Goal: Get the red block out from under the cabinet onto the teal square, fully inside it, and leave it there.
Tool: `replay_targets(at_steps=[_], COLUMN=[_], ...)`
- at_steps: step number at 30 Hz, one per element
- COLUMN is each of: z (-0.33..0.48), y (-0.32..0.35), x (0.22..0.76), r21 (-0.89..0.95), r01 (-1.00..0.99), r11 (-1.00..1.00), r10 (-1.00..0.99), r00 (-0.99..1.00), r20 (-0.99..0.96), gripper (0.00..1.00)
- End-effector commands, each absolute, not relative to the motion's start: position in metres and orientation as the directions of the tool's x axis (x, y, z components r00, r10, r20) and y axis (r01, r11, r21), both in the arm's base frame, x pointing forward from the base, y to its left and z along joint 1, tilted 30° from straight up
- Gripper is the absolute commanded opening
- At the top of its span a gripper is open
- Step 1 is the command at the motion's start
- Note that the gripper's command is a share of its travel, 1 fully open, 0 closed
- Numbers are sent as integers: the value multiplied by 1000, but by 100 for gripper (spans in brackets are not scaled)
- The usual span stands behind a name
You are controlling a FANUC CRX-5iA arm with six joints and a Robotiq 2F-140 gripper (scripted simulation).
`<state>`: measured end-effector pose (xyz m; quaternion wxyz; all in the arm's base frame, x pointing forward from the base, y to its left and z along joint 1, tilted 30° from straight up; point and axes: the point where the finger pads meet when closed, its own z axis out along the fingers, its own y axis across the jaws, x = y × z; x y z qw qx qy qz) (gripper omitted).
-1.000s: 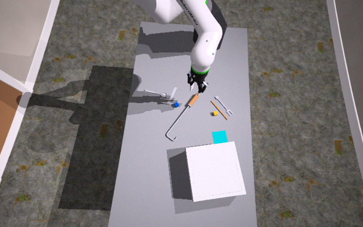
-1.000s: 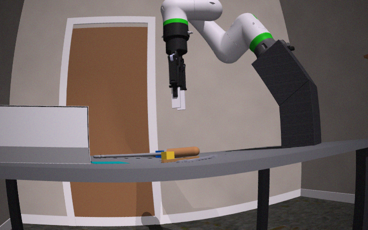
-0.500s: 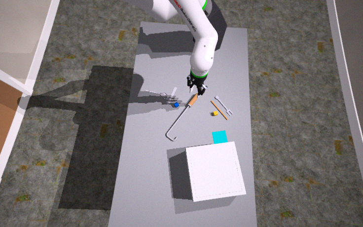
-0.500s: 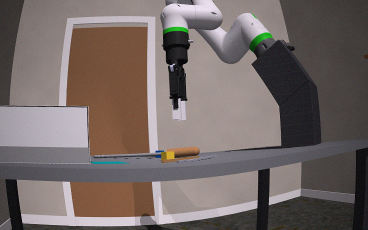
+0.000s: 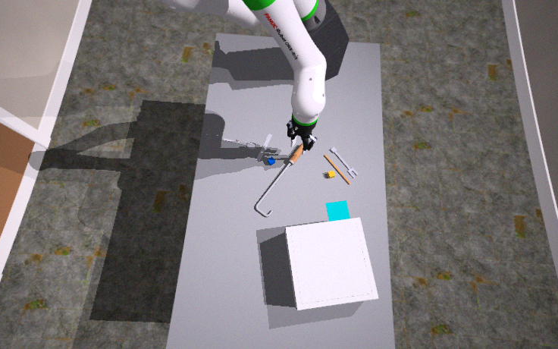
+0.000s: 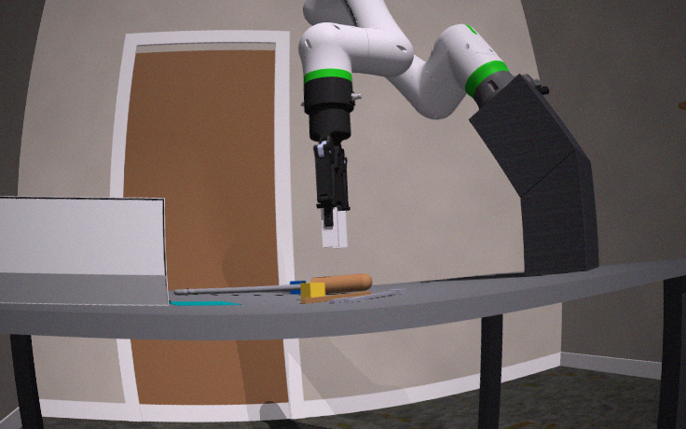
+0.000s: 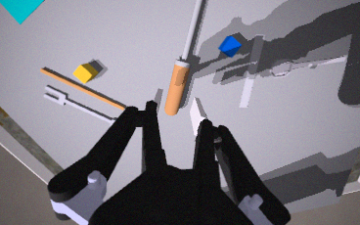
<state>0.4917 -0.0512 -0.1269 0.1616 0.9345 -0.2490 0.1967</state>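
Note:
The red block is not visible in any view; the white cabinet hides it. The teal square lies on the table right against the cabinet's far side. A hook tool with a wooden handle lies on the table, with its metal rod ending in a hook. My gripper hangs just above the handle's end, pointing down. Its fingers are partly open with nothing between them.
A blue cube lies left of the handle, next to a thin grey tool. A yellow cube, an orange stick and a grey forked tool lie to the right.

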Motion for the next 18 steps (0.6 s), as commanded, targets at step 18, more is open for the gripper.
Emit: replay_targets(at_steps=[18], z=[-151], y=[-62], x=[501], r21=[202], r01=[-529], r11=[-825], r10=[-400], r00=[797], r20=[452], gripper=[34])
